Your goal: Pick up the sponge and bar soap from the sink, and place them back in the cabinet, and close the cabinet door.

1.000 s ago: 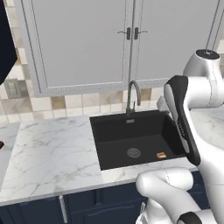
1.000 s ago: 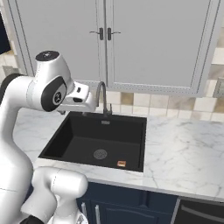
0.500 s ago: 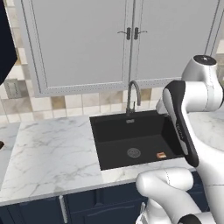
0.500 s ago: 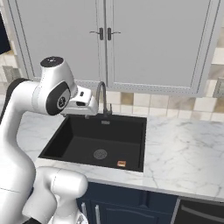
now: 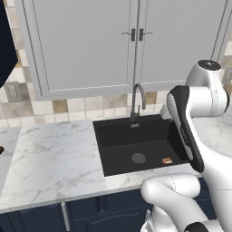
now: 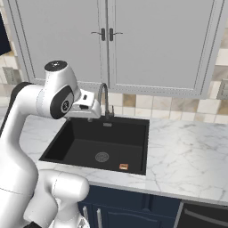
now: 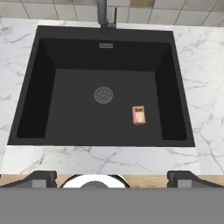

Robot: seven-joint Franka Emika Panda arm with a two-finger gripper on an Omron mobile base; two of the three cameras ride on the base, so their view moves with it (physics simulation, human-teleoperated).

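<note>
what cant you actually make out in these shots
- The sponge: not made out in the sink, hand view; the near wall hides a strip of the floor.
- The cabinet: cut off by the left edge, left base view; its inside and door can't be judged.
- The bar soap: too small to read its surface.
- The sink's right end: hidden by the arm, left base view.
- The pincer: open, just the fingertips showing.

Black sink (image 7: 43, 87) with grey drain (image 7: 103, 95), orange-brown bar soap (image 7: 138, 115), white grey-veined marble counter (image 5: 54, 158).
</note>
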